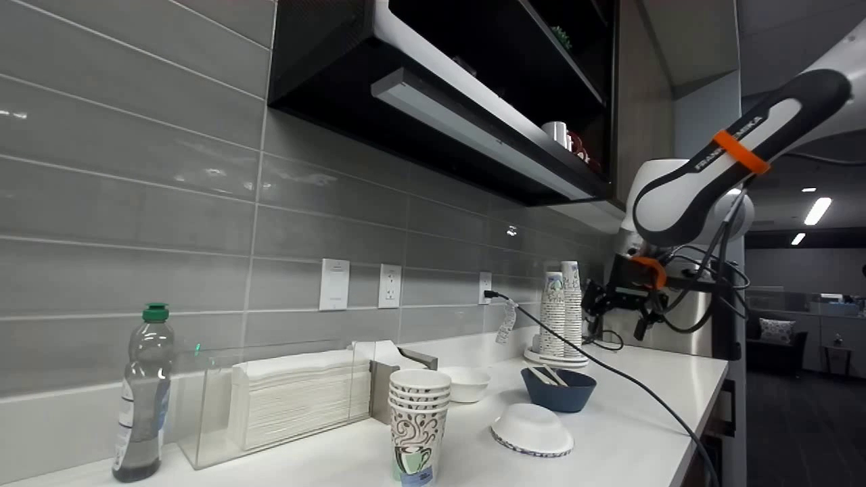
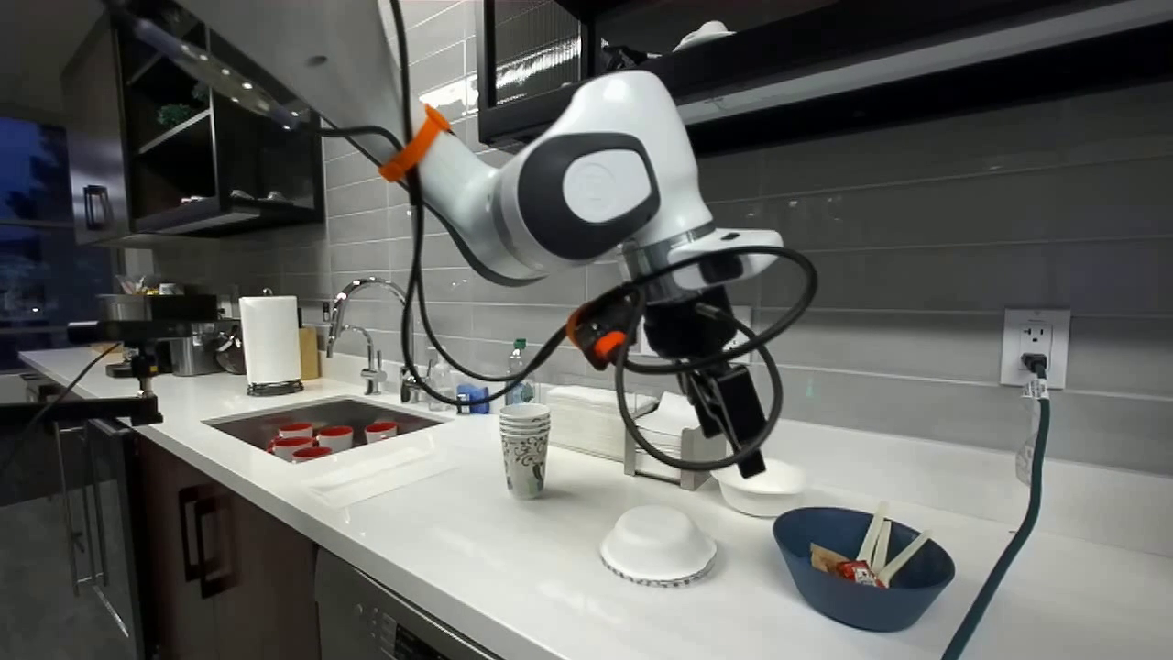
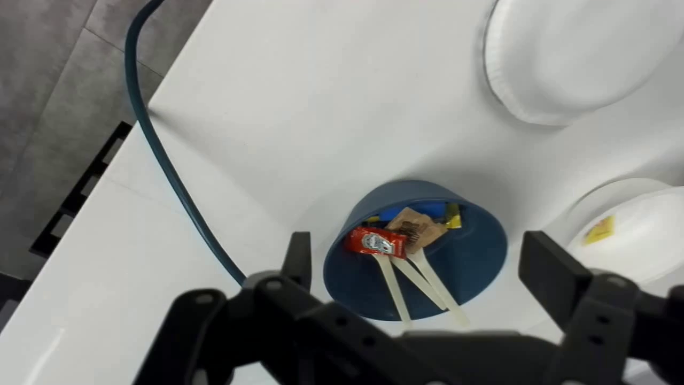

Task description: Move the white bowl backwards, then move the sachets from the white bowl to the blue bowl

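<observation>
Lining a grey-tiled wall (image 2: 916, 211), the white counter (image 2: 458, 541) bears a blue bowl (image 2: 848, 600); the claw (image 3: 418, 263) gapes wide.

Blue bowl (image 3: 475, 262) holds sachets (image 3: 377, 243), white bowl (image 3: 644, 235) a yellow sachet (image 3: 599, 230).

In an exterior view, a green-capped bottle (image 1: 143, 399) is seen at lower left and paper cups (image 1: 418, 429) are stacked at bottom centre. In an exterior view, red-and-white mugs (image 2: 335, 439) are held in a sink (image 2: 359, 410) at left.
</observation>
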